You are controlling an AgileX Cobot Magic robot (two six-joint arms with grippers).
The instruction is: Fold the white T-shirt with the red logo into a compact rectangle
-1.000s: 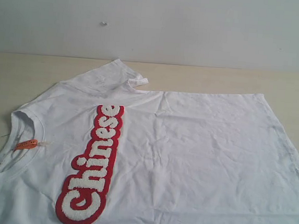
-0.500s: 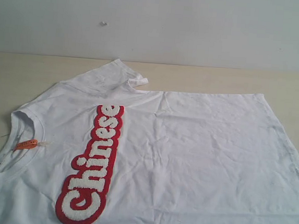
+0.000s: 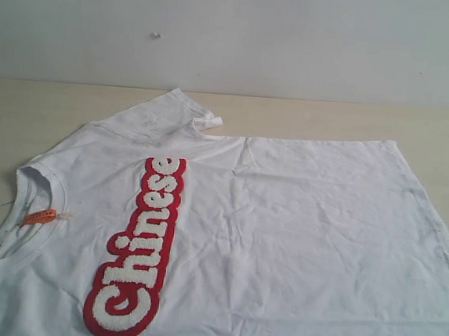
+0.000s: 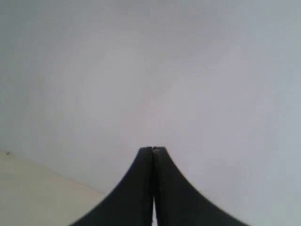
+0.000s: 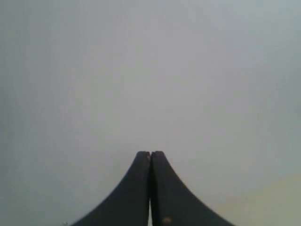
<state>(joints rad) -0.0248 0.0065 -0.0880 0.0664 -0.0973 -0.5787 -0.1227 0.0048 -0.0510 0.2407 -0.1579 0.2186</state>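
White T-shirt [image 3: 297,237] lies spread front-up on the worktop [image 3: 25,111], unfolded and lightly creased. Red logo [image 3: 140,247] runs as a long strip across the chest. Collar [image 3: 50,186] sits at one end, with the orange neck tag [image 3: 39,216] just inside it. One sleeve [image 3: 162,114] points toward the wall [image 3: 236,35], its hem corner flipped up.

Against a second ago and half a second ago: shirt, logo, tag and creases all lie the same. No shift noted.

Left claw [image 4: 153,149]: black fingers pressed tight together, gripping nothing, pale wall ahead of it, a strip of worktop beyond. Right claw [image 5: 150,153]: likewise closed and empty, facing the wall.

The shirt appears ahead of neither claw. Both are clear of the cloth; how far, cannot tell.
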